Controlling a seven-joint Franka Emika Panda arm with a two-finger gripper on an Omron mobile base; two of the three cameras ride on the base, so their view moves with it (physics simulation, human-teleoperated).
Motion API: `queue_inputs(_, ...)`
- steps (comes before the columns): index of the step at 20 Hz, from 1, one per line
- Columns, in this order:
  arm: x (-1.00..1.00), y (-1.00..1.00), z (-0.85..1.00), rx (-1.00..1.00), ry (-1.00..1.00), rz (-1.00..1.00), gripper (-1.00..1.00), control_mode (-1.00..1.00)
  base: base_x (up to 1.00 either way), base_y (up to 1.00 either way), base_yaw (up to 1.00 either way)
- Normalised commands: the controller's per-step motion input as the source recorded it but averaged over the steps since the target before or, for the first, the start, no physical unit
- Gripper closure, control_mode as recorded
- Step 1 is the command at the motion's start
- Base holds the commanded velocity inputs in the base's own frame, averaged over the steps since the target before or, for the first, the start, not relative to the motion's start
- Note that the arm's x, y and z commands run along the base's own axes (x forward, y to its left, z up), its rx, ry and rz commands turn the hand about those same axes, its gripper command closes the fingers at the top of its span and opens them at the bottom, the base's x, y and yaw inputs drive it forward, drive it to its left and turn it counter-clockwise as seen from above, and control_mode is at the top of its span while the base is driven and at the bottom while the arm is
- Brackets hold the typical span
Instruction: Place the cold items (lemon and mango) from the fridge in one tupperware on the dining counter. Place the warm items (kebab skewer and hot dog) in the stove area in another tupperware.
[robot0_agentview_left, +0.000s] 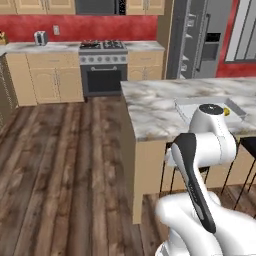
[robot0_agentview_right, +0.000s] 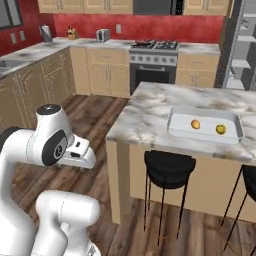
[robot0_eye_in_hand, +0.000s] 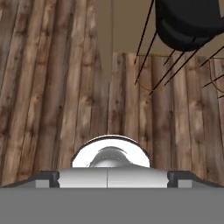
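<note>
A shallow white tupperware (robot0_agentview_right: 227, 136) lies on the dining counter (robot0_agentview_right: 145, 120). Inside it rest an orange mango (robot0_agentview_right: 195, 124) and a yellow lemon (robot0_agentview_right: 220, 129). From the left base view, the tupperware (robot0_agentview_left: 186, 104) sits behind my arm, with the lemon (robot0_agentview_left: 227, 112) peeking out. My gripper (robot0_eye_in_hand: 109, 178) is closed and holds nothing. It points down at the wooden floor beside the counter, well below the countertop. The kebab skewer and hot dog are out of view.
The stove (robot0_agentview_right: 154, 46) stands against the far wall between cabinets. The fridge (robot0_agentview_right: 242, 45) is at the right with its shelves showing. Black stools (robot0_agentview_right: 169, 167) stand along the counter's near side, and one stool (robot0_eye_in_hand: 188, 22) is close to my hand.
</note>
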Motion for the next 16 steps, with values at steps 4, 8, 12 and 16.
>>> queue_inputs(4, 0.00, 0.00, 0.00, 0.00, 0.00, 0.00, -1.00, 1.00, 0.00, 1.00, 0.06)
queue_inputs(8, 0.00, 0.00, 0.00, 0.00, 0.00, 0.00, -1.00, 1.00, 0.08, 1.00, 0.03)
queue_inputs(12, 0.00, 0.00, 0.00, 0.00, 0.00, 0.00, -1.00, 1.00, 0.27, 1.00, 0.00)
queue_inputs(16, 0.00, 0.00, 0.00, 0.00, 0.00, 0.00, -1.00, 1.00, 0.45, 1.00, -0.01)
